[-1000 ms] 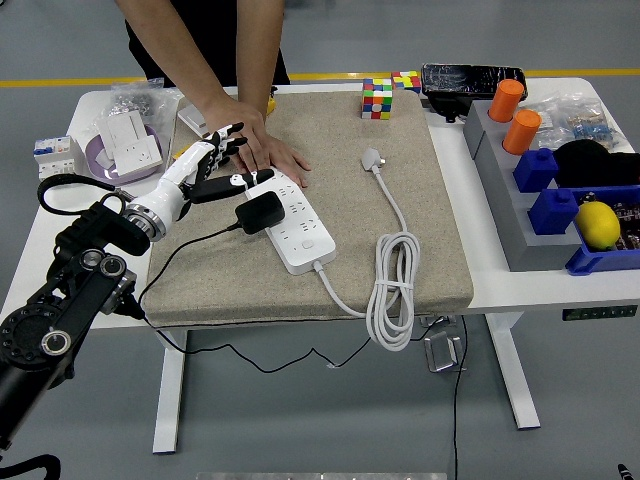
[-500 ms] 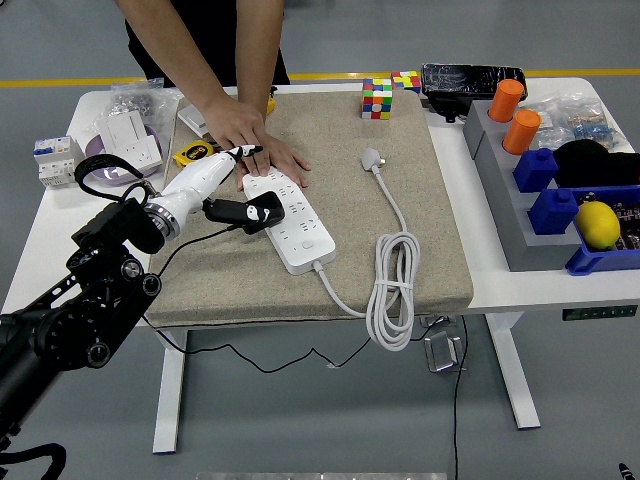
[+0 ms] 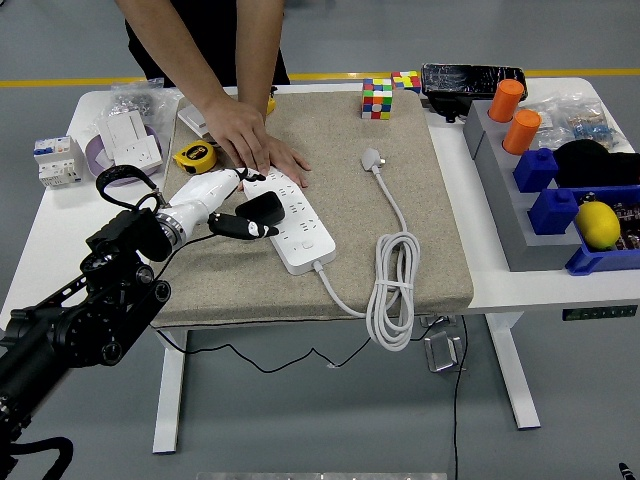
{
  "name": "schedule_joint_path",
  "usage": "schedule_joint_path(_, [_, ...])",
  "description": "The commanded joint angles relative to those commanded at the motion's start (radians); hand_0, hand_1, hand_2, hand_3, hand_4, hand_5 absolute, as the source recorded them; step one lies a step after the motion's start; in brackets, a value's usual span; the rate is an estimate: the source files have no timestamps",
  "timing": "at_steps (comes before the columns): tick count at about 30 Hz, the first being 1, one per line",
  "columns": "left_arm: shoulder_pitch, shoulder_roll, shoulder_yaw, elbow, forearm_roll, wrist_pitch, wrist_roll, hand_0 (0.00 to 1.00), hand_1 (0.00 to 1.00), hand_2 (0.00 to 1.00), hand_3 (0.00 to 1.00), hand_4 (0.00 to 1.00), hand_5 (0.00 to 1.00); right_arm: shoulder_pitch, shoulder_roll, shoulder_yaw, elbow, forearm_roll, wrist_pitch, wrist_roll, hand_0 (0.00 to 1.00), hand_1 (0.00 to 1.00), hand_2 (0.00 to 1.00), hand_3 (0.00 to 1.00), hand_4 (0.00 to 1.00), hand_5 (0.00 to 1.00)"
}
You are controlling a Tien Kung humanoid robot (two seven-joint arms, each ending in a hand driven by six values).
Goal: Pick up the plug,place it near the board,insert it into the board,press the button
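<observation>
The black plug (image 3: 258, 208) with its thin black cable sits at the left edge of the white power strip (image 3: 296, 222), which lies on the beige mat (image 3: 400, 200). My left hand (image 3: 238, 203) comes in from the left and is mostly open at the plug, thumb under it and fingers reaching past it to the strip's edge. A person's hand (image 3: 252, 140) at the table's far side presses flat on the strip's far end. My right arm does not show.
A yellow tape measure (image 3: 190, 156) lies just behind my left hand. The strip's white cord (image 3: 396, 290) is coiled at the mat's front, its plug (image 3: 372, 158) further back. Rubik's cubes (image 3: 377, 98), orange cylinders (image 3: 521, 130), blue bins (image 3: 560, 212) and a lemon (image 3: 597, 224) stand right.
My left hand has turned and closed only a little at the black plug, and the forearm has dropped lower and nearer. The plug now tilts up against the strip's edge. The person's hand stays put.
</observation>
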Motion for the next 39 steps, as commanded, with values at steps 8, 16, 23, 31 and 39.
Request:
schedule_joint_path(8, [-0.024,-0.017,0.009,0.068,-0.001,0.018,-0.004,0.803,0.821,0.782,0.816,0.998,0.483,0.001,-0.001,-0.001,0.000,0.003,0.000,0.000,0.940,0.842,0.782,0.793,0.998,0.998])
schedule_joint_path(16, [-0.040,-0.028,0.005,0.098,-0.008,0.035,-0.007,0.759,0.773,0.730,0.776,0.998,0.481,0.005,-0.001,0.000,0.000,0.002,0.000,0.000,0.940,0.842,0.781,0.794,0.998,0.998])
schedule_joint_path(23, [-0.049,-0.032,0.011,0.116,-0.001,0.041,-0.007,0.700,0.731,0.696,0.729,0.998,0.453,0.008,-0.001,-0.002,0.000,0.002,0.000,0.000,0.940,0.842,0.781,0.793,0.998,0.998])
schedule_joint_path(31, [-0.050,-0.036,0.019,0.129,0.009,0.051,-0.009,0.693,0.726,0.687,0.719,0.998,0.446,0.006,-0.002,-0.004,0.000,0.004,0.000,0.001,0.940,0.842,0.781,0.793,0.998,0.998])
schedule_joint_path(39, [-0.048,-0.038,0.025,0.133,0.011,0.064,-0.009,0.681,0.715,0.657,0.674,0.998,0.433,0.003,-0.002,-0.006,0.000,0.004,0.000,0.001,0.940,0.842,0.782,0.794,0.998,0.998])
